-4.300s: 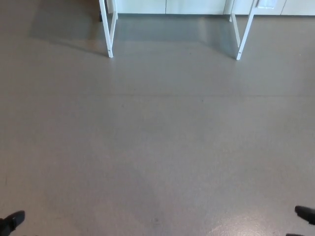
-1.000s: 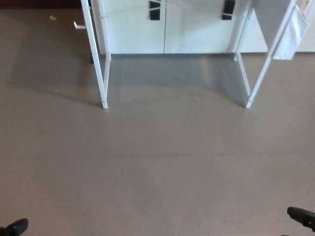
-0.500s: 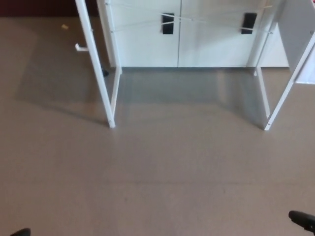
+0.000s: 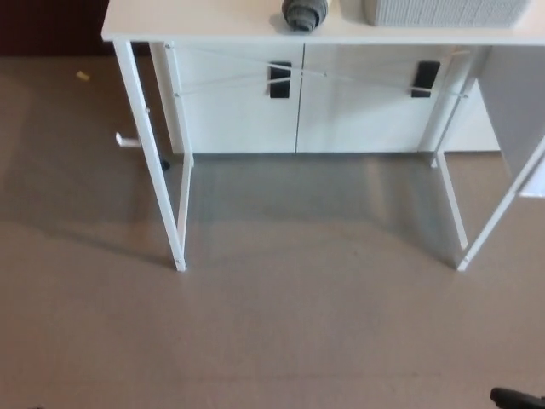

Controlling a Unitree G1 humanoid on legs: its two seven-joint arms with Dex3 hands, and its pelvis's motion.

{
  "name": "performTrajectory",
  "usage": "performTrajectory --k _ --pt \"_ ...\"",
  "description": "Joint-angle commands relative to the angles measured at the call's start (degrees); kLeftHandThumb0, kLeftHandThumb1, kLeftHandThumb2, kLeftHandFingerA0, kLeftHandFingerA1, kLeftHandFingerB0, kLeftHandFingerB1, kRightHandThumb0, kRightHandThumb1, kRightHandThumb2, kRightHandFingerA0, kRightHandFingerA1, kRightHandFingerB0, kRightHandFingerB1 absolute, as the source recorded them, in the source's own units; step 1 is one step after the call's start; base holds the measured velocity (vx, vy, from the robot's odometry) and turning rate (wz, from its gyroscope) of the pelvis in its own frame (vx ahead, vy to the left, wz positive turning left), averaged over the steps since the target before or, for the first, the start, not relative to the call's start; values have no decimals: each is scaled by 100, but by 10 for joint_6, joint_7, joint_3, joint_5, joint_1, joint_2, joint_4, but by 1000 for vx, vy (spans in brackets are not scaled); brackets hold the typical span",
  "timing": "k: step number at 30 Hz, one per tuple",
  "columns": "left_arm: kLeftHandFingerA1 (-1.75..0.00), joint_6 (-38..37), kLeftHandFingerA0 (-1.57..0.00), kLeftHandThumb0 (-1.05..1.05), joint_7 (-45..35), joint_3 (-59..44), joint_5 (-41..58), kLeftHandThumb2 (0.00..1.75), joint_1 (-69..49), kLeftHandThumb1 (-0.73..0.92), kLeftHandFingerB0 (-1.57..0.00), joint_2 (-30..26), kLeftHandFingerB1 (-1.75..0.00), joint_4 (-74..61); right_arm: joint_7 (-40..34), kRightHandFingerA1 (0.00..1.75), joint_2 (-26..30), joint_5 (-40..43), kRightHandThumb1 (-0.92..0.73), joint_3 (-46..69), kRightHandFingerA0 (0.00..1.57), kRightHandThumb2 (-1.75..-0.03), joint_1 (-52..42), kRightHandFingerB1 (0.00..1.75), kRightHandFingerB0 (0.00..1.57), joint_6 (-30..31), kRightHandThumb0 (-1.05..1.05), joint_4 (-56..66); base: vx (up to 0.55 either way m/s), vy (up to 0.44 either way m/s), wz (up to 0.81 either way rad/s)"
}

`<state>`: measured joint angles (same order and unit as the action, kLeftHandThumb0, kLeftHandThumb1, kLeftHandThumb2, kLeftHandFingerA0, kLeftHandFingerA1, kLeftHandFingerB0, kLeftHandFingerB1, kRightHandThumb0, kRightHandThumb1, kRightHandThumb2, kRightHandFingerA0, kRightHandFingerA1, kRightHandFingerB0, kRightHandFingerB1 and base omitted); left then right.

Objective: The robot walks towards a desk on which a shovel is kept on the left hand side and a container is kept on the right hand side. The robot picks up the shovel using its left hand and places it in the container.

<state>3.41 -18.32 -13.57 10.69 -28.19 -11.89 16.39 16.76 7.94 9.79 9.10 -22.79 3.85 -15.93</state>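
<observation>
Single head cam, looks steeply down at floor (image 4: 281, 341), desk (image 4: 204, 30) front edge near frame top

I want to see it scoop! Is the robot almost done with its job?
Not yet. It is close to the white desk, whose top shows at the picture's upper edge. A grey thing sits there beside a pale basket; only part of each shows. Only a bit of the right hand shows, low down. Picking up and dropping in are left.
</observation>
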Motion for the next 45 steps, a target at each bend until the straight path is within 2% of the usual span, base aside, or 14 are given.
performTrajectory --k 1,4,5,12,20,21,23,24,25,26,31,37,45 --pt "-51 -38 -10 -25 -5 5 -12 101 -15 51 -10 -4 -49 6 2 58 8 -9 -39 2 54 -70 -12 52 40 -33 -45 -11 252 -141 20" --pt "-50 -55 -10 -25 -12 8 -11 101 -43 51 -10 3 -49 0 13 57 6 -4 -41 2 52 -69 -33 51 39 -43 -43 -14 300 -225 18" --pt "-31 -57 -28 -44 -12 8 -10 61 -49 68 -25 6 -30 -2 14 57 6 -5 -40 1 52 -69 -37 51 39 -46 -43 -15 266 -216 27" --pt "-32 -74 -33 -44 8 20 -16 61 -88 67 -30 44 -31 -40 12 59 3 -13 -41 -12 55 -70 -59 53 40 -64 -44 -15 155 -94 -6" --pt "-31 -106 -30 -46 26 43 -39 61 -93 69 -29 66 -30 -61 13 57 1 -5 -42 -13 51 -69 -58 51 40 -63 -42 -9 78 110 -2" --pt "-31 -107 -31 -45 29 46 -35 61 -90 69 -29 74 -31 -58 12 50 1 -7 -50 -14 55 -54 -62 43 42 -63 -36 -2 79 105 11" --pt "-31 -104 -29 -45 30 48 -32 61 -79 69 -28 79 -30 -56 10 50 -1 -6 -49 -14 56 -54 -56 44 42 -59 -36 0 92 68 5" --pt "-31 -104 -29 -45 32 48 -34 61 -77 69 -28 81 -30 -56 10 50 -2 -6 -49 -14 56 -54 -56 44 42 -58 -36 0 74 29 7" --pt "-31 -110 -29 -46 35 49 -37 61 -72 69 -28 82 -31 -50 10 57 -5 -4 -41 -13 51 -69 -53 51 40 -56 -42 0 94 2 6" --pt "-31 -113 -29 -46 36 47 -33 61 -69 69 -30 87 -31 -46 10 58 -8 -1 -40 -13 54 -69 -53 52 41 -54 -42 2 94 -24 6" --pt "-31 -123 -31 -48 45 45 -45 63 -63 69 -31 80 -31 -33 7 57 -6 -13 -41 -16 52 -70 -45 52 41 -70 -45 -7 107 -97 7" --pt "-31 -126 -31 -47 39 37 -42 61 -55 67 -29 65 -31 -18 10 57 -2 -12 -41 -18 51 -70 -39 51 39 -63 -44 -3 129 -215 -1" --pt "-32 -133 -33 -47 37 34 -43 60 -51 66 -32 61 -31 -7 8 57 0 -14 -42 -23 52 -70 -40 51 38 -52 -43 14 191 50 -11"
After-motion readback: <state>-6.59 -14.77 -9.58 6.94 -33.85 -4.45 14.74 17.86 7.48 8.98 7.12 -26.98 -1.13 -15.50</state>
